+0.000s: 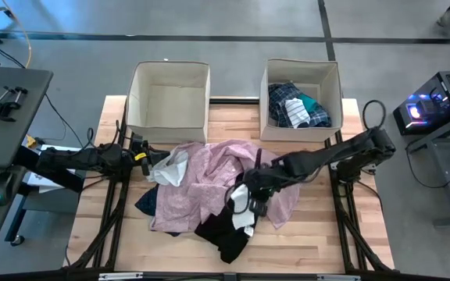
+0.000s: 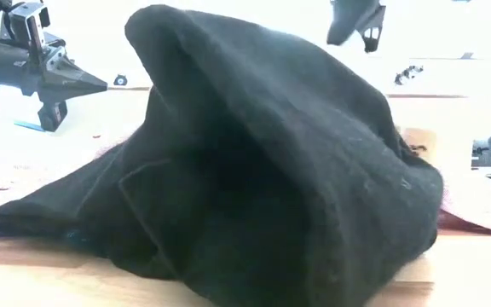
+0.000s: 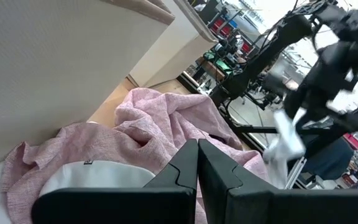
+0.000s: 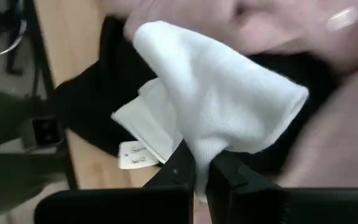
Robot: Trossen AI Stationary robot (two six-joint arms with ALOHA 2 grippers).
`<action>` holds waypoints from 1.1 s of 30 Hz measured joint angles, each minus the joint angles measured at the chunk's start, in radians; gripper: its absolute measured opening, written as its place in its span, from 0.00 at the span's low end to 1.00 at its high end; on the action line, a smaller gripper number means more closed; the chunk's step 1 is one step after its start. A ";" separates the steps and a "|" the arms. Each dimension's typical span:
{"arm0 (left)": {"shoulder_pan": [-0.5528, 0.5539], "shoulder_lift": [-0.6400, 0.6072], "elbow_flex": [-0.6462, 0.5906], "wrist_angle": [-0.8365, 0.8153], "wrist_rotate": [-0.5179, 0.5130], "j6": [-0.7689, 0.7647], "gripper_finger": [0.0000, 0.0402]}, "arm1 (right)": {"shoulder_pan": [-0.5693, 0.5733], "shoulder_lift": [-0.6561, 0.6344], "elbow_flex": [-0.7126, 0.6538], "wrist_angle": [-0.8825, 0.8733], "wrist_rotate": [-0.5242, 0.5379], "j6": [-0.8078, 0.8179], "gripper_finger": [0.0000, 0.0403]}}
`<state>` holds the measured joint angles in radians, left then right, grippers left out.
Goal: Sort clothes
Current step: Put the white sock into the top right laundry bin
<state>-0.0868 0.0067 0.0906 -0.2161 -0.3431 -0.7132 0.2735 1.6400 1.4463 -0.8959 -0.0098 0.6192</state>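
Black garment (image 2: 254,188) up close, right gripper (image 4: 199,163) pinching white cloth (image 4: 219,99), left gripper (image 3: 197,152) jaws pressed together

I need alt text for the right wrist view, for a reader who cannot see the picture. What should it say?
The right gripper is shut on a white cloth, which hangs bunched from its dark fingertips. Behind the cloth lie a black garment and a pink shirt, with bare wooden table to one side. A small labelled tag shows on the cloth.
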 joint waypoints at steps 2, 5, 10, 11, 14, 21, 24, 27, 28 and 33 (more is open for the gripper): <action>0.000 0.000 0.000 0.000 0.000 0.000 0.00 | -0.012 -0.028 0.047 -0.076 0.074 -0.017 0.02; 0.000 0.000 0.000 0.000 0.000 0.000 0.00 | -0.035 -0.071 0.136 -0.190 0.203 -0.038 0.01; 0.000 0.000 0.000 0.000 -0.001 0.002 0.00 | -0.088 -0.118 0.302 -0.371 0.395 -0.107 0.01; 0.000 0.000 0.000 0.000 -0.001 0.006 0.00 | -0.103 -0.124 0.334 -0.409 0.433 -0.125 0.01; 0.000 0.000 0.000 0.000 -0.003 0.010 0.00 | -0.165 -0.131 0.427 -0.540 0.563 -0.158 0.01; 0.000 0.000 0.000 0.000 -0.007 0.010 0.00 | -0.394 -0.142 0.532 -0.669 0.798 -0.258 0.01; 0.000 0.000 0.000 0.000 -0.007 0.010 0.00 | -0.528 -0.144 0.521 -0.656 0.811 -0.314 0.01; 0.000 0.000 0.000 0.000 -0.008 0.010 0.00 | -0.659 -0.141 0.481 -0.653 0.792 -0.349 0.01; 0.000 0.000 0.000 0.000 -0.009 0.010 0.00 | -0.700 -0.140 0.462 -0.647 0.777 -0.357 0.01; 0.000 0.000 0.000 0.000 -0.009 0.011 0.00 | -0.867 -0.138 0.310 -0.567 0.656 -0.415 0.01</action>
<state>-0.0868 0.0067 0.0906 -0.2157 -0.3519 -0.7018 -0.5936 1.5017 1.7562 -1.4630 0.6462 0.2041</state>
